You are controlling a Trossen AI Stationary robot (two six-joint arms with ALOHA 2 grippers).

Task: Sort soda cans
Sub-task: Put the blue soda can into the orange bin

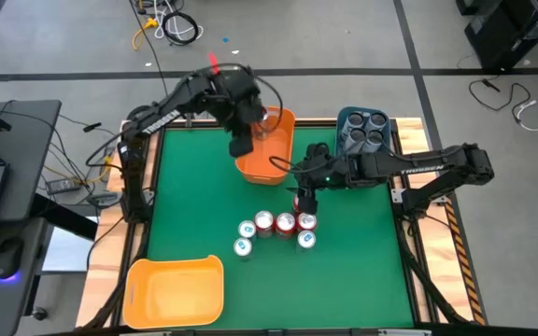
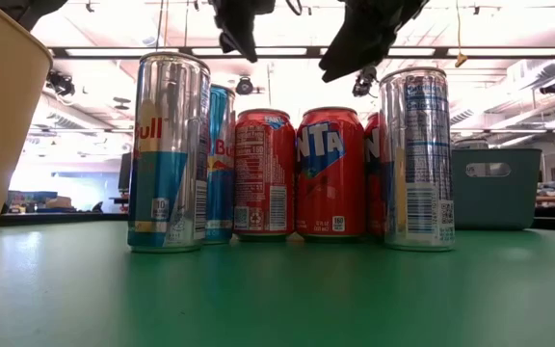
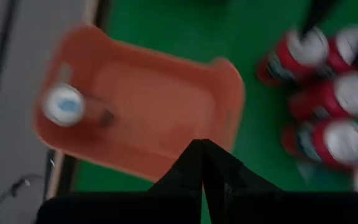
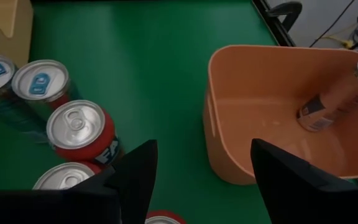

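Green tabletop (image 1: 194, 205), both arms over its far half.

Left gripper (image 1: 241, 147): held above the near-left rim of the orange bin (image 1: 271, 161) at the tabletop's far edge. Jaws closed, fingers meeting at a point in the left wrist view, nothing between them. Below them, inside the orange bin (image 3: 160, 106), one slim can (image 3: 64, 104) with a silver-and-blue top stands in a corner. The right wrist view shows the same can (image 4: 340, 93) leaning against the bin's wall, base on the bin floor.

Right gripper (image 1: 304, 201): reaching in from the right, hovering just above the far end of the can cluster. Jaws open, holding nothing; in the right wrist view the two dark fingers (image 4: 135, 174) stand apart with bare green surface and the orange bin's wall between them.

Can cluster (image 1: 274, 229): mid-tabletop, near side of the orange bin, all upright, packed touching or just beside one another. Low view shows tall slim silver-and-blue cans at both ends, left one (image 2: 169, 154) and right one (image 2: 416, 159), with shorter red cans (image 2: 330, 173) between them. High view: red cans in a short row, blue-topped slim cans on the left and near sides.

Blue bin (image 1: 362, 131): far right corner, holds four dark-topped cans (image 1: 363, 129) upright in a block.

Yellow-orange bin (image 1: 176, 289): near left corner, no cans visible inside.
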